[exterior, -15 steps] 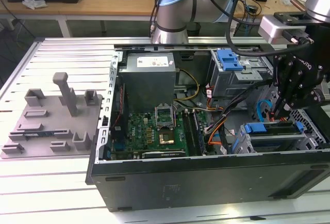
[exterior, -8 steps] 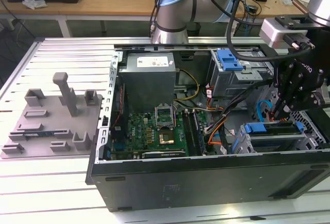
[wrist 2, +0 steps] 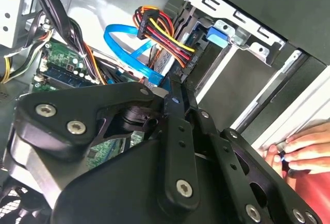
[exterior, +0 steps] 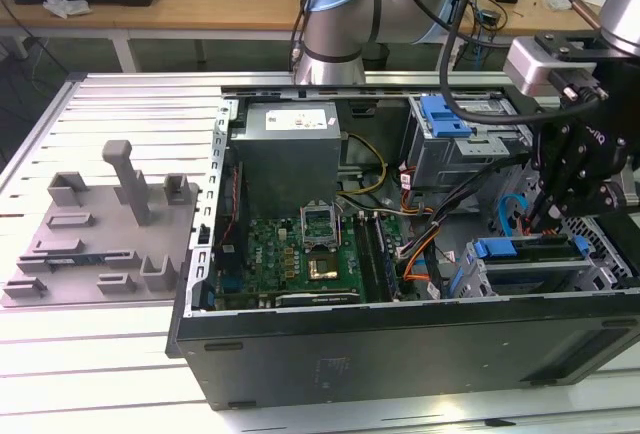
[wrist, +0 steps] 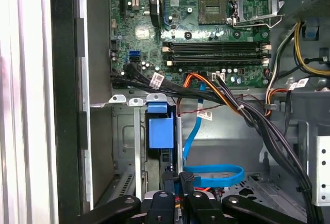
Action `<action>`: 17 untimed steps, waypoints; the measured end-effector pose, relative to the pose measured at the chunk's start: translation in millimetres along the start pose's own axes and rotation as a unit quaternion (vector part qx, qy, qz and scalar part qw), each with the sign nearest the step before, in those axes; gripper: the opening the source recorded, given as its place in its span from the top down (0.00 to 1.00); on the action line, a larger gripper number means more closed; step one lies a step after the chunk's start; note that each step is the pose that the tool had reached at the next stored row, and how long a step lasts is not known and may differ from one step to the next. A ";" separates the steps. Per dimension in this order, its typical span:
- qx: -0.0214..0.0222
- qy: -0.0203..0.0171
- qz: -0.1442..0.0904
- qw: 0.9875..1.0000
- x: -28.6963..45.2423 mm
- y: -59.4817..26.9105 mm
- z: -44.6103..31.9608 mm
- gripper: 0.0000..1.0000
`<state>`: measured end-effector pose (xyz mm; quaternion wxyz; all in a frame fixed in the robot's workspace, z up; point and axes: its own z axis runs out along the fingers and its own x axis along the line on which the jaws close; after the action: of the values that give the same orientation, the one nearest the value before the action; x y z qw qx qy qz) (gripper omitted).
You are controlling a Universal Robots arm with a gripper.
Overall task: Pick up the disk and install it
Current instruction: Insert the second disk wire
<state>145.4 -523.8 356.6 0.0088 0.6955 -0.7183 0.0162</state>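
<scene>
The disk (exterior: 530,250) lies in the lower drive cage at the exterior view's right of the open computer case, its blue carrier frame along the top. In the first wrist view the carrier's blue end (wrist: 161,131) sits in the cage slot. My gripper (exterior: 537,220) hangs right over the disk. Its black fingers (wrist: 168,178) stand close together at the carrier's edge. In the second wrist view the gripper (wrist 2: 174,89) is shut, and the blue flat cable's end is clamped between the fingers.
The case holds a green motherboard (exterior: 310,254), a grey power-supply box (exterior: 290,144), an upper cage with a light-blue latch (exterior: 445,114), and cable bundles with a blue flat cable (wrist: 214,175). A grey fixture (exterior: 100,224) lies outside. A hand (wrist 2: 304,146) rests by the case edge.
</scene>
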 end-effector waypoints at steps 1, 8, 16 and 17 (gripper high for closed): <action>0.000 0.000 0.003 1.000 0.4 -0.1 0.1 0.84; -0.001 -0.002 0.015 1.000 1.8 -0.4 1.3 0.84; -0.001 -0.012 0.015 1.000 2.2 -0.5 2.5 0.84; -0.001 -0.013 0.015 1.000 2.4 -0.5 2.6 0.84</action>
<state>145.8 -526.3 354.1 -0.0003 0.6850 -0.7285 0.0062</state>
